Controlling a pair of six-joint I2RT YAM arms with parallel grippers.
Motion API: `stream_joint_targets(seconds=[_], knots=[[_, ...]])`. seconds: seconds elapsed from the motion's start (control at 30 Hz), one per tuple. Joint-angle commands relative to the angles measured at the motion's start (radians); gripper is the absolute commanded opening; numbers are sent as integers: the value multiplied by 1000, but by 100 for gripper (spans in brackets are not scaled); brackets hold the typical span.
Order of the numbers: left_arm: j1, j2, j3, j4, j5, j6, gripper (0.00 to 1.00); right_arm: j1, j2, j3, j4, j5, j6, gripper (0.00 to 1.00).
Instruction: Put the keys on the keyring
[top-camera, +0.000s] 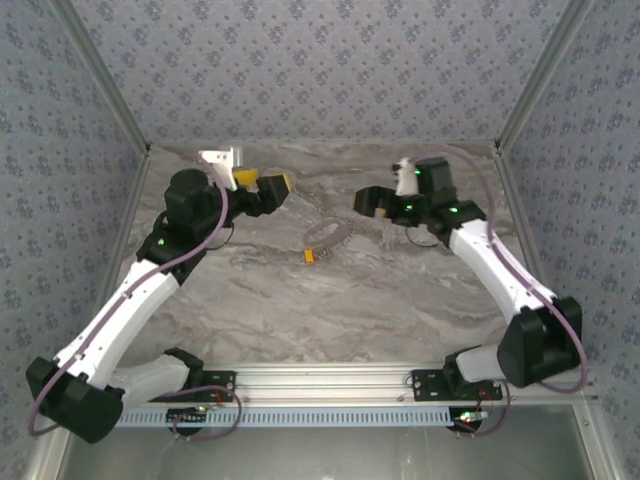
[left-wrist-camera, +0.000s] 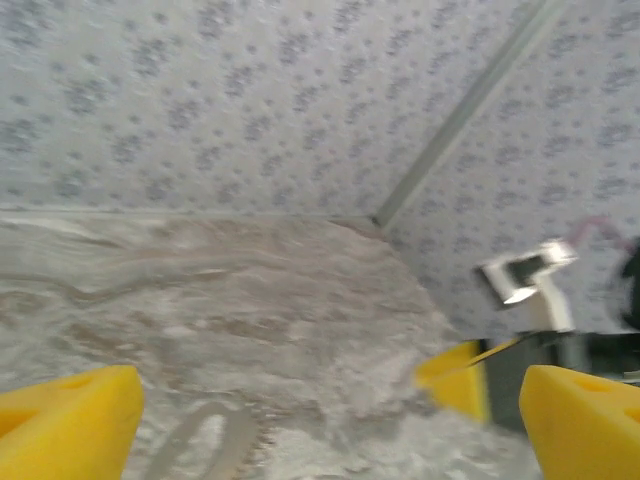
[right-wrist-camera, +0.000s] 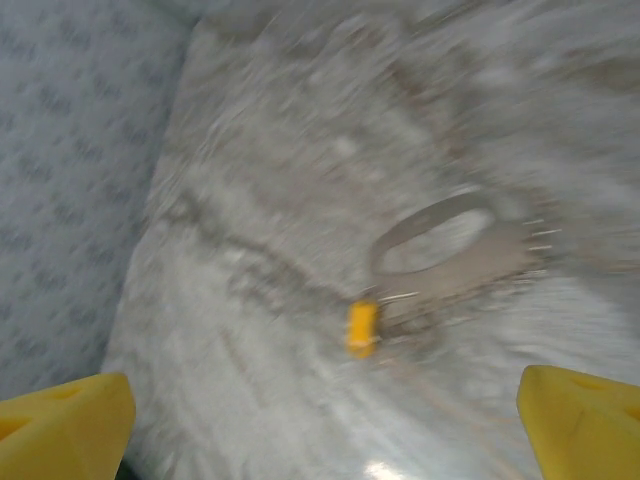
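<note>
The keyring (top-camera: 326, 233) lies flat on the marble near the middle of the table, a pale grey loop. The key (top-camera: 309, 256), tiny with a yellow head, rests at its lower left end, touching it. My left gripper (top-camera: 262, 182) hovers to the left of them, open, yellow fingers spread. To the right my right gripper (top-camera: 368, 200) is open too. In the right wrist view the key (right-wrist-camera: 361, 326) and keyring (right-wrist-camera: 445, 245) lie blurred between and beyond the open right gripper (right-wrist-camera: 322, 430). The left wrist view has the open left gripper (left-wrist-camera: 330, 430) and part of the keyring (left-wrist-camera: 205, 445).
Patterned walls enclose the marble table (top-camera: 300, 310) on three sides, with metal corner posts (top-camera: 530, 90). An aluminium rail (top-camera: 320, 385) with the arm bases runs along the near edge. The right arm's yellow finger (left-wrist-camera: 455, 378) appears in the left wrist view.
</note>
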Motion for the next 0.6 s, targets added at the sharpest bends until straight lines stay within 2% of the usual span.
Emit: stream_joint_targets(seconds=[0.0, 0.07, 0.2, 0.33, 0.43, 0.57], knots=[[5, -69, -75, 122, -265, 84, 98, -112, -78, -64, -74, 166, -44, 100], [3, -81, -87, 70, -399, 147, 98, -195, -105, -88, -74, 258, -55, 100], [16, -67, -111, 8, -529, 277, 98, -297, -153, -188, 40, 450, -84, 100], [78, -94, -246, 93, -580, 308, 98, -371, -200, -372, 314, 594, -86, 100], [152, -134, -377, 191, -598, 336, 98, -382, -198, -516, 536, 703, -123, 100], [256, -183, -546, 300, -574, 379, 98, -383, -120, -601, 659, 769, -187, 100]])
